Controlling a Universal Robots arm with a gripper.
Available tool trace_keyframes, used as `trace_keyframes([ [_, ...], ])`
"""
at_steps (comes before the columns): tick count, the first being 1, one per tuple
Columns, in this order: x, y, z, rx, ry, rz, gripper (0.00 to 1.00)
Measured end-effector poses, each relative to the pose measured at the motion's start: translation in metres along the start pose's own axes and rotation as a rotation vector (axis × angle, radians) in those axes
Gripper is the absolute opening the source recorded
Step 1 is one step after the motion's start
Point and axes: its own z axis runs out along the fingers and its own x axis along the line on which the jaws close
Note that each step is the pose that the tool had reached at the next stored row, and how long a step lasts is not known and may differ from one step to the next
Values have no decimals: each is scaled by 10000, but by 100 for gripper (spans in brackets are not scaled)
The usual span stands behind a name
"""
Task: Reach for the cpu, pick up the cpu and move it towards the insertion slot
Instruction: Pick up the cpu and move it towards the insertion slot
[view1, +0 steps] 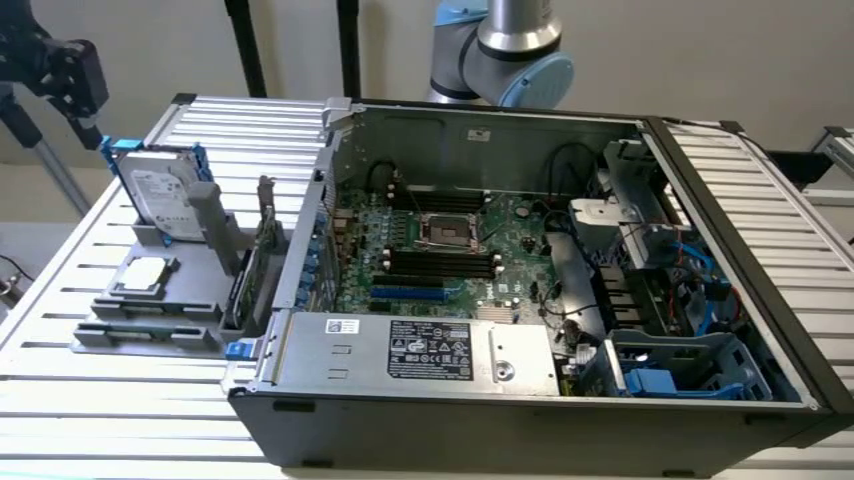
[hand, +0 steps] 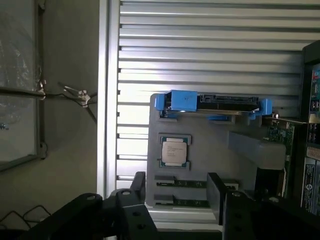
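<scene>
Reaching for the cpu (hand: 175, 151); pick-up not yet begun.
Gripper (hand: 177, 192) hangs over the grey holder (hand: 210, 150), fingers (hand: 216, 195) spread wide, nothing held. Chip lies flat in its recess just beside the hard drive (hand: 215, 102), outside the case, well apart from the insertion slot (view1: 447, 232). Small square, silver-grey lid (print unreadable). The grasp likely calls for a straight descent, fingers straddling opposite edges.

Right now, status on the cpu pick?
Copy: gripper open, empty, clear of the cpu. Chip flat in grey holder, untouched. Upright hard drive beside it, nothing on top.
</scene>
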Motion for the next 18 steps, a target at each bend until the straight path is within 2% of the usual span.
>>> trace_keyframes([
  [2, -2, -2, 21, -1, -2, 0, 65],
  [3, -4, -4, 40, -2, -3, 1, 71],
  [8, -10, -17, 129, -2, -3, -2, 71],
  [18, -34, -104, 308, -1, -1, 0, 71],
])
